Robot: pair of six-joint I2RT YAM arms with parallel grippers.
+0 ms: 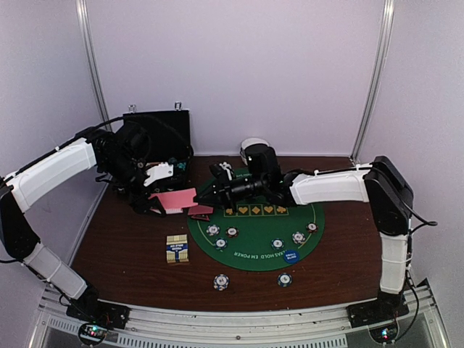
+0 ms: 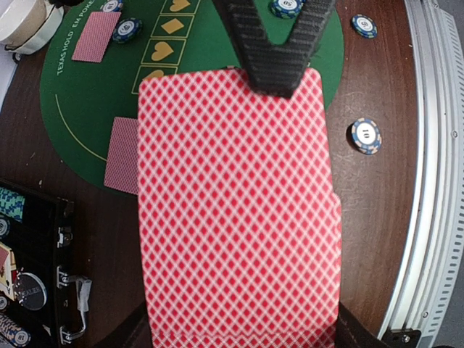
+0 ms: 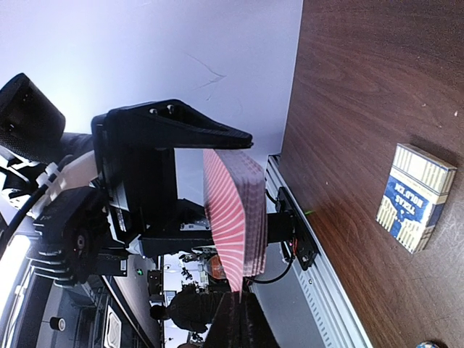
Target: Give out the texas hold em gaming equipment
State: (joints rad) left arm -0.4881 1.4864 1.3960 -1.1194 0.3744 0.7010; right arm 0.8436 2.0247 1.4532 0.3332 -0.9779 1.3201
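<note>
My left gripper (image 1: 168, 197) is shut on a deck of pink-backed playing cards (image 2: 239, 203), held flat above the table at the left edge of the green mat (image 1: 254, 254). My right gripper (image 1: 199, 200) is shut on the far edge of the top card, its black fingers (image 2: 279, 51) pinched over it. In the right wrist view the deck (image 3: 235, 210) shows edge on, the top card bending into my right gripper (image 3: 243, 312). Two cards (image 2: 122, 154) (image 2: 96, 36) lie face down on the mat. Several striped chips (image 1: 220, 243) and a blue round button (image 1: 291, 256) sit on it.
Two chips (image 1: 220, 281) (image 1: 285, 278) lie on the brown table in front of the mat. A striped card box (image 1: 177, 249) lies left of the mat. The open black case (image 1: 156, 130) stands at the back left, a white bowl (image 1: 252, 145) behind the mat. A metal rail (image 2: 435, 181) edges the near side.
</note>
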